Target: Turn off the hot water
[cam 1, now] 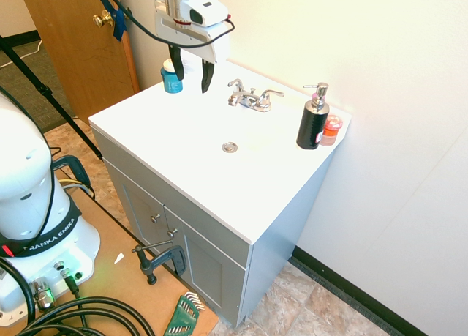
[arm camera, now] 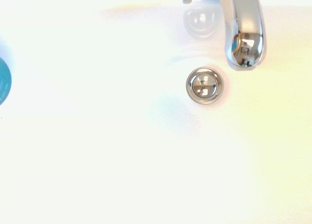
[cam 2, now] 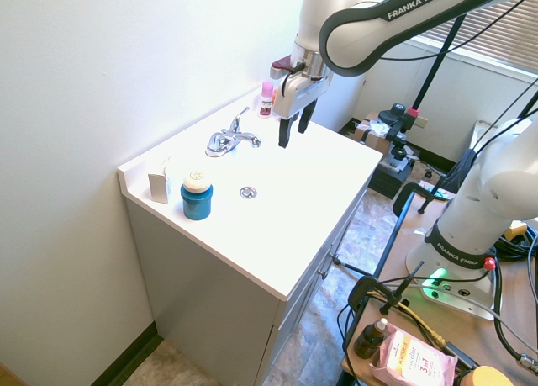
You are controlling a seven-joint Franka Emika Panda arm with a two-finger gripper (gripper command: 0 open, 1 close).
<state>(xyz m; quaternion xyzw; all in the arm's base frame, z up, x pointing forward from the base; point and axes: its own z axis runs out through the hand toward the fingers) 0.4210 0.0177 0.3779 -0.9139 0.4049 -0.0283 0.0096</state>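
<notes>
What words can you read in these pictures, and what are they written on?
"FRANKA EMIKA" on the arm over the sink.
"FRANKA EMIKA" on the arm's base; the other outside view shows it partly, as "RANKA EMIKA".
"3in1" on the wipes pack; its other print is too small.
Soap pump label: too blurred.
Blue jar: no print readable.
</notes>
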